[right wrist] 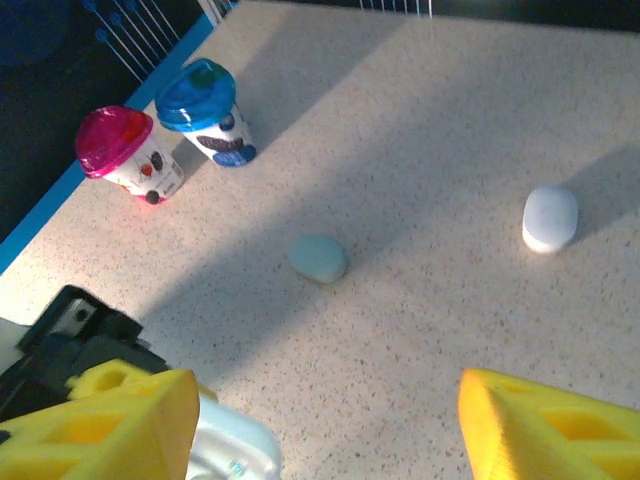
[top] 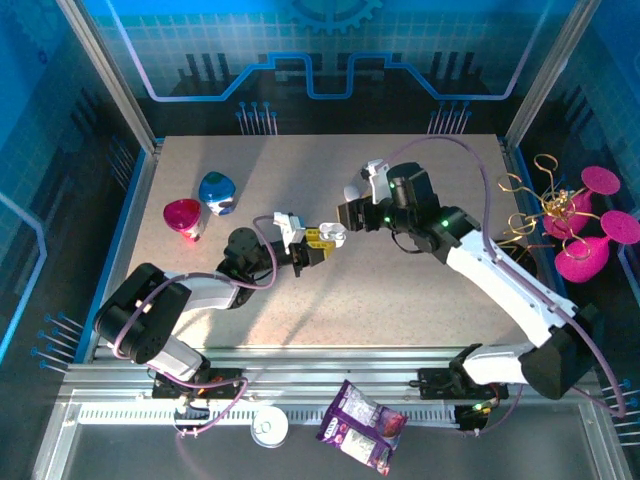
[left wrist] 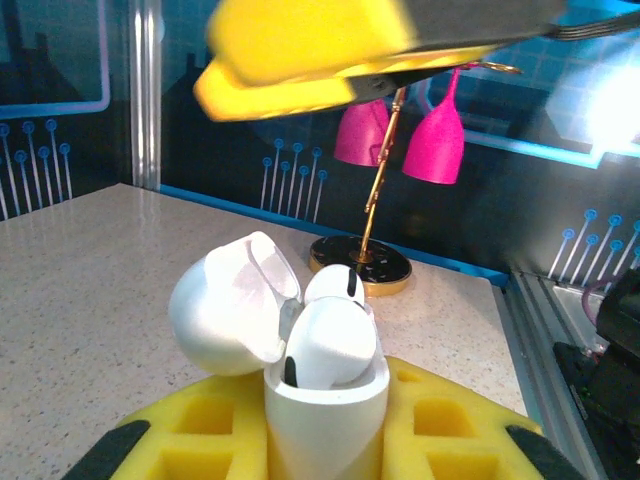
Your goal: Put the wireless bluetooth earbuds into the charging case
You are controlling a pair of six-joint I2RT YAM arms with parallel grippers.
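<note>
My left gripper (left wrist: 325, 435) is shut on a white charging case (left wrist: 325, 410), which stands upright between the yellow foam pads (left wrist: 200, 420). The case's lid (left wrist: 225, 315) is swung open to the left. Two white earbuds sit in the case's wells, one in front (left wrist: 335, 345) and one behind (left wrist: 337, 285). My right gripper (right wrist: 325, 425) is open with nothing between its yellow fingers (right wrist: 545, 430), and it hovers just above the case; one of its fingers (left wrist: 320, 50) shows at the top of the left wrist view. From above, the left gripper (top: 316, 244) and the right gripper (top: 352, 215) nearly meet at mid table.
A mint case (right wrist: 318, 258) and a white case (right wrist: 550, 218) lie shut on the speckled table (right wrist: 430, 120). A pink-lidded cup (top: 183, 217) and a blue-lidded cup (top: 217, 192) stand at the back left. A gold stand with pink glasses (top: 575, 225) is on the table by its right edge.
</note>
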